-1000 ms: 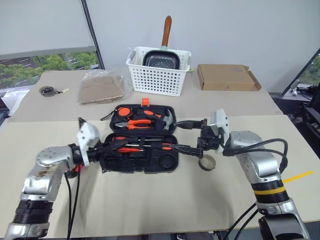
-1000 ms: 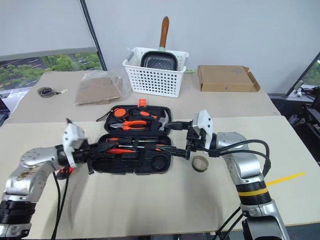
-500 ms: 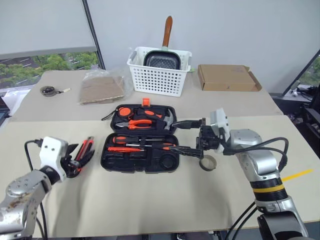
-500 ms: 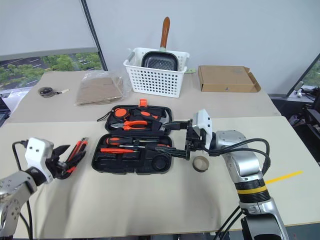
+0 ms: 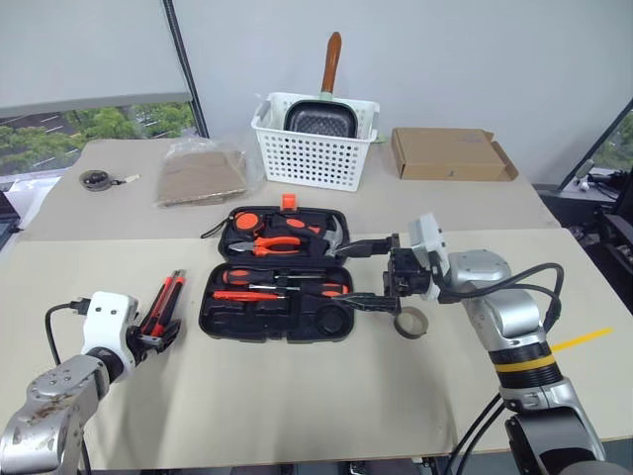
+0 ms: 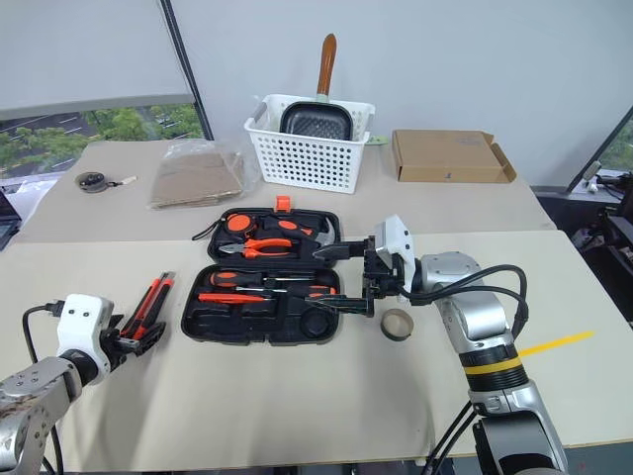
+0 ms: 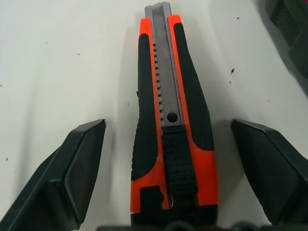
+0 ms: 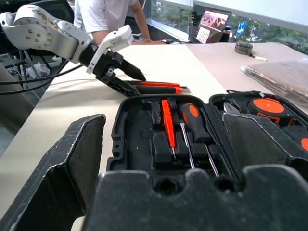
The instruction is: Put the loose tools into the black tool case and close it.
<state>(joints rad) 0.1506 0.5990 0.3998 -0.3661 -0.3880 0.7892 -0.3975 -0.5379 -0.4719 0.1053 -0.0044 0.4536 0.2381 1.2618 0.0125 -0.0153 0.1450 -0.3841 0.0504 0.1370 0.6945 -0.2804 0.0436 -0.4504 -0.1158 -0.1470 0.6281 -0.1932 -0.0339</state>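
Take the black tool case (image 5: 280,287) as your landmark: it lies open on the counter (image 5: 326,396), lid half toward the white basket (image 5: 315,139). In the near half you can see two black-and-orange screwdrivers (image 5: 287,278) and the slim orange tester screwdriver (image 5: 237,295) lying in their recesses.

A second ago your left gripper (image 7: 166,159) was reaching into the case's left end. Now it has pulled away to the left of the case and sits low over the counter, and its jaws, closed back then, stand apart. The utility knife (image 7: 171,115) lies flat on the counter between the two fingers (image 7: 79,163), with a gap on each side, so nothing is gripped. In the head views the knife (image 5: 165,302) rests just left of the case, apart from it.

Your right gripper (image 5: 368,269) has not shifted: it hangs at the case's right end, pointing across it, jaws wide open and empty, one finger near the lid half and the other by the near half.

The tape roll (image 5: 409,320) stays on the counter just right of the case, below the right gripper. The cardboard box (image 5: 450,152) sits beyond the case, right of the basket.
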